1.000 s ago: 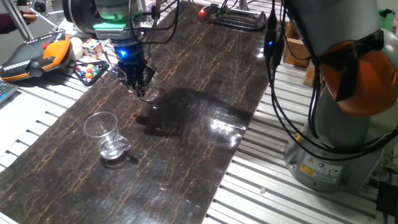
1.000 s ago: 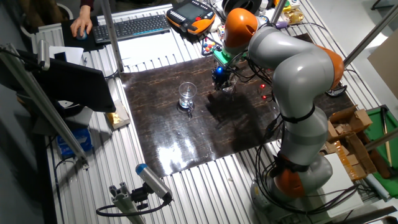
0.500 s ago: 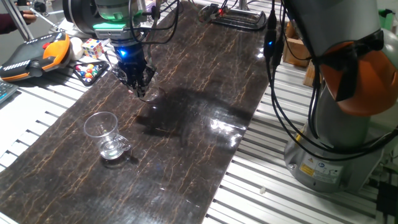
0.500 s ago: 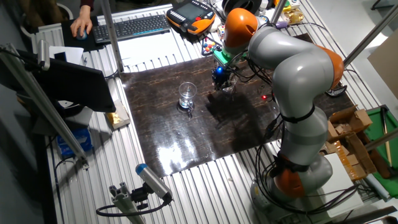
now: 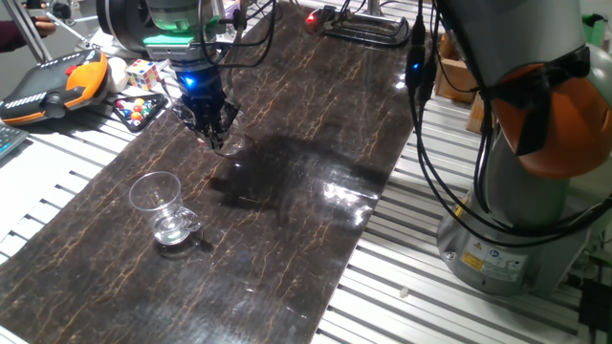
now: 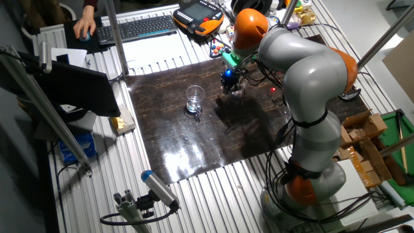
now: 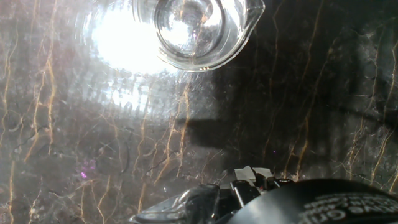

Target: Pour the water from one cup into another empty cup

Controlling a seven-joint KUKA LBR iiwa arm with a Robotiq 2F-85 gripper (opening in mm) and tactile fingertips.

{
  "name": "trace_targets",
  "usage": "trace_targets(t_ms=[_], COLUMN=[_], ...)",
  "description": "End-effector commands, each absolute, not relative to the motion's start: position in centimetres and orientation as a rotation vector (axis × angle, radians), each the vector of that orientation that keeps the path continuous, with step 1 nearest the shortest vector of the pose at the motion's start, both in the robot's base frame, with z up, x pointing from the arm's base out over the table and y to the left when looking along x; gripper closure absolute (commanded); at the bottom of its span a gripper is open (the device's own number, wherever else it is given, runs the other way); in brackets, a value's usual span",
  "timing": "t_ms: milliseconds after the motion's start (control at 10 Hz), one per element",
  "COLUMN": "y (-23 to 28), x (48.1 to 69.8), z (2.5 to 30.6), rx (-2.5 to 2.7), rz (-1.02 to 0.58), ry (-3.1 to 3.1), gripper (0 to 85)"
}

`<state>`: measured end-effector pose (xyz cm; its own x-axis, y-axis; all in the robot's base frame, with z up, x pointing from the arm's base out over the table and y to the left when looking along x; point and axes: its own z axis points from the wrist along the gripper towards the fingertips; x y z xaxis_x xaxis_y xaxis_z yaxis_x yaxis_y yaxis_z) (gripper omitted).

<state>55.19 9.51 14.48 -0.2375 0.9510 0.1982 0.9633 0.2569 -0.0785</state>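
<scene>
The larger clear cup with the small looped handle stands upright on the dark mat, left of my gripper. It also shows from above at the top of the hand view. Water in it is barely visible, only glints at its base. The smaller clear cup is faint, right at my gripper. A glassy rim, probably the smaller cup, lies beside the finger parts at the bottom of the hand view. Whether the fingers grip it, I cannot tell.
An orange and black pendant, a colour cube and a tray of coloured balls lie off the mat's far left edge. The arm's base and cables stand at the right. A keyboard lies at the back.
</scene>
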Motion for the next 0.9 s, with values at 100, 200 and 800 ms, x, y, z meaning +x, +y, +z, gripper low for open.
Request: trace_targets(t_ms=[100, 200, 800], y=[9.5, 9.47, 9.58], x=[55.19, 55.19, 55.09], z=[14.46, 14.43, 14.53], rx=[-1.797, -1.797, -1.8], rz=[-0.088, -0.088, -0.073], ry=[-2.32, -2.32, -2.314], gripper=[84.3, 84.3, 84.3])
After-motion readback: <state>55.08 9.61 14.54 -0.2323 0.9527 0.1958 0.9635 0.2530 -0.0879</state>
